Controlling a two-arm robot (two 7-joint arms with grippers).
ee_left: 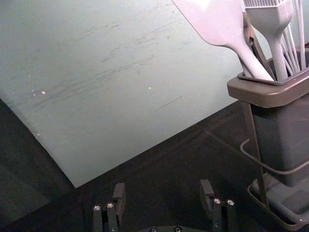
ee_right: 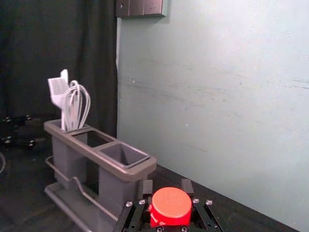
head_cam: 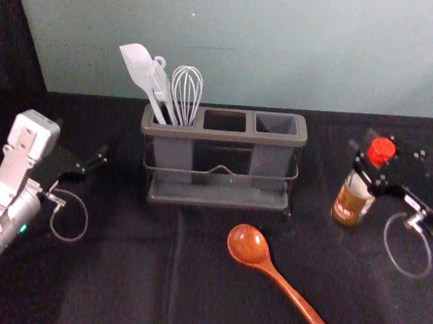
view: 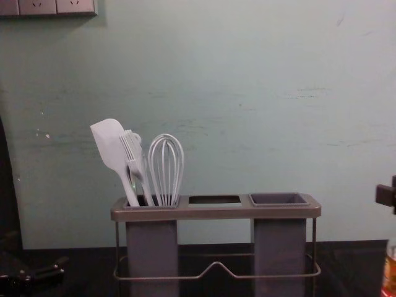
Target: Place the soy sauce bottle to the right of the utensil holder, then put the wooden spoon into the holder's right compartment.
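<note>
My right gripper (head_cam: pixel 363 161) is closed around the neck of the soy sauce bottle (head_cam: pixel 351 202), just below its red cap, right of the utensil holder (head_cam: pixel 218 195). In the right wrist view the gripper (ee_right: pixel 167 187) has the red cap (ee_right: pixel 171 205) between its fingers. The bottle (view: pixel 389 272) stands at the chest view's right edge; whether its base touches the table I cannot tell. The wooden spoon (head_cam: pixel 248 245) lies in front of the holder, handle toward the front right. My left gripper (head_cam: pixel 94 163) is parked left of the holder; the left wrist view shows the gripper (ee_left: pixel 161 195) open and empty.
A white spatula (view: pixel 110 145), a brush (view: pixel 133 154) and a whisk (view: pixel 166 167) stand in the holder's left compartment. Its middle opening (head_cam: pixel 225 121) and right compartment (head_cam: pixel 276 124) hold no utensils. A pale wall (head_cam: pixel 244 54) rises behind the dark tabletop (head_cam: pixel 123 273).
</note>
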